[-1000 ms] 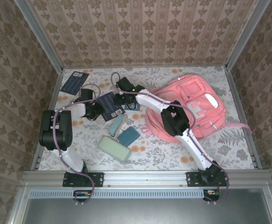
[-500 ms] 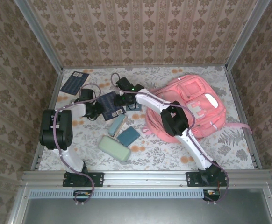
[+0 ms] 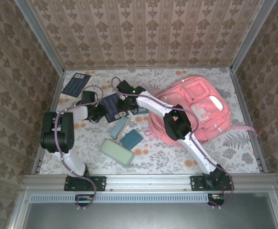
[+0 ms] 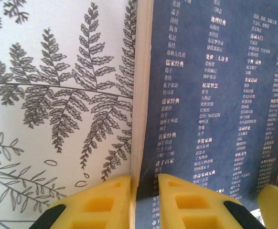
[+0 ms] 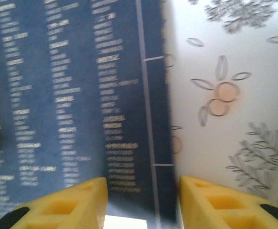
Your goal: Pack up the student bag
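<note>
The pink student bag [image 3: 196,112] lies on the right of the table. A dark blue book [image 3: 111,108] with white print lies left of it, between my two grippers. In the left wrist view my left gripper [image 4: 144,200] is shut on the book's [image 4: 215,95] pale page edge, one yellow finger on each side. My right gripper [image 5: 143,205] hangs over the book's [image 5: 72,86] opposite edge. Its jaws stand apart and straddle that edge. From above, the left gripper [image 3: 100,113] is at the book's left side and the right gripper [image 3: 124,106] at its right.
A second dark blue book [image 3: 77,84] lies at the back left. A pale green pencil case [image 3: 116,151] and two teal items [image 3: 131,139] [image 3: 119,127] lie in front of the held book. The floral tablecloth [image 3: 153,155] is bare near the front edge.
My right gripper has shifted slightly toward the front. The left arm and the bag have stayed where they were.
</note>
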Controlling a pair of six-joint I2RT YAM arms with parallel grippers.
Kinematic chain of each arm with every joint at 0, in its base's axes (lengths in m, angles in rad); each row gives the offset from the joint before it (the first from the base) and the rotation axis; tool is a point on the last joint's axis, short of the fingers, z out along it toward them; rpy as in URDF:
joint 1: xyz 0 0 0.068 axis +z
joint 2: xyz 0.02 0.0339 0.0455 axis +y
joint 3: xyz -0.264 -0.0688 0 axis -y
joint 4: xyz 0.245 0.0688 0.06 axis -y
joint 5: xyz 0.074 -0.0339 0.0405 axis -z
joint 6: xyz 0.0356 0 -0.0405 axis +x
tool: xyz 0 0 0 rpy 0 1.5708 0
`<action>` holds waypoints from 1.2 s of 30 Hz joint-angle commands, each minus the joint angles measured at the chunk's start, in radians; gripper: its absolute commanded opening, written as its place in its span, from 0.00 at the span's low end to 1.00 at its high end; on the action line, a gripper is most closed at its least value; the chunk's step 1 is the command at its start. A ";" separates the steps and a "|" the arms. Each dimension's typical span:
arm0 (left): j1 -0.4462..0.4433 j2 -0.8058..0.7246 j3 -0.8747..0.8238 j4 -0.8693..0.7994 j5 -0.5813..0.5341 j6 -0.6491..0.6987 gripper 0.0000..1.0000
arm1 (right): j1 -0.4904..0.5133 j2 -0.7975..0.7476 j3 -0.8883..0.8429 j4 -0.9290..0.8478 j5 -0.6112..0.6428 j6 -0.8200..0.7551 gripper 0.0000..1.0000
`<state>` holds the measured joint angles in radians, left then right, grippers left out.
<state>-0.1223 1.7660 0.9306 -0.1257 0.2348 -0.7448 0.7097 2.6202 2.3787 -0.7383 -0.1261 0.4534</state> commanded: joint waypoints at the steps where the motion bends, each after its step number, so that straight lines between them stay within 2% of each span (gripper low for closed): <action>1: -0.007 0.070 -0.030 -0.023 0.028 0.025 0.20 | 0.009 0.047 -0.014 0.059 -0.319 0.063 0.43; 6: -0.007 0.078 -0.032 -0.018 0.043 0.030 0.19 | -0.009 0.009 -0.056 0.191 -0.492 0.141 0.40; 11: -0.007 0.072 -0.024 -0.034 0.038 0.048 0.19 | -0.034 -0.067 -0.179 0.442 -0.627 0.265 0.37; 14: -0.004 0.069 -0.022 -0.037 0.037 0.052 0.19 | -0.049 -0.074 -0.193 0.519 -0.681 0.328 0.32; 17: -0.004 0.067 -0.019 -0.041 0.034 0.053 0.19 | -0.051 -0.083 -0.190 0.504 -0.661 0.311 0.30; 22: -0.002 0.052 -0.012 -0.052 0.038 0.059 0.20 | -0.068 -0.096 -0.192 0.424 -0.584 0.284 0.09; 24: 0.001 0.030 -0.006 -0.057 0.047 0.058 0.29 | -0.074 -0.117 -0.214 0.436 -0.574 0.289 0.00; 29: 0.022 -0.067 -0.001 -0.044 0.113 0.019 0.56 | -0.093 -0.231 -0.357 0.614 -0.549 0.357 0.00; 36: 0.062 -0.220 -0.037 0.124 0.276 -0.119 0.74 | -0.128 -0.381 -0.467 0.745 -0.549 0.438 0.00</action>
<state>-0.0784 1.6039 0.9127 -0.0940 0.4049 -0.7830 0.6014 2.3562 1.9301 -0.1268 -0.6693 0.8440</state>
